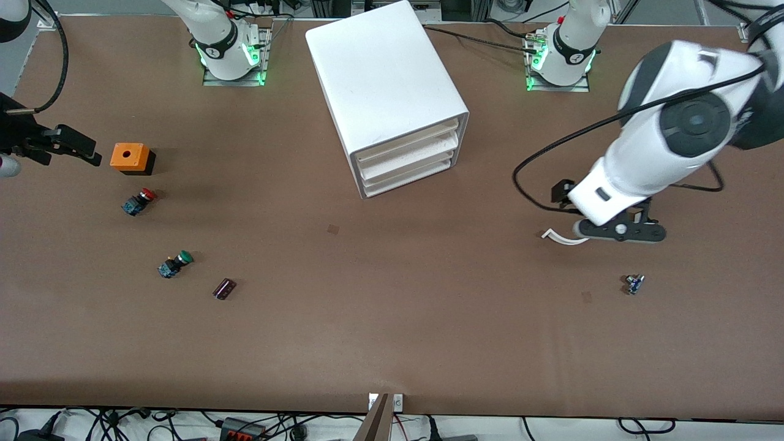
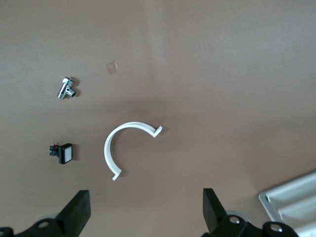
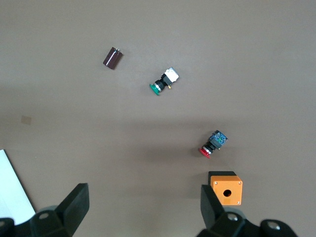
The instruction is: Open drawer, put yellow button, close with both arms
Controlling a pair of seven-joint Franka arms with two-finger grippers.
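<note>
The white cabinet [image 1: 392, 79] stands at the table's middle, near the robots' bases. Its three drawers [image 1: 407, 154] are all shut; a corner of them shows in the left wrist view [image 2: 291, 197]. The yellow button is not in view. My left gripper [image 1: 618, 231] is open and empty in its own view [image 2: 145, 212], hanging high over the table toward the left arm's end. My right gripper [image 1: 61, 144] is open and empty in its own view [image 3: 143, 207], over the right arm's end, beside an orange box [image 1: 130, 158].
A red-capped button [image 1: 139, 201], a green-capped button [image 1: 176, 264] and a dark brown cylinder [image 1: 224, 288] lie at the right arm's end. A white curved strip [image 1: 563, 237], a small metal part [image 1: 634, 283] and a white-capped black switch [image 2: 61, 153] lie by the left gripper.
</note>
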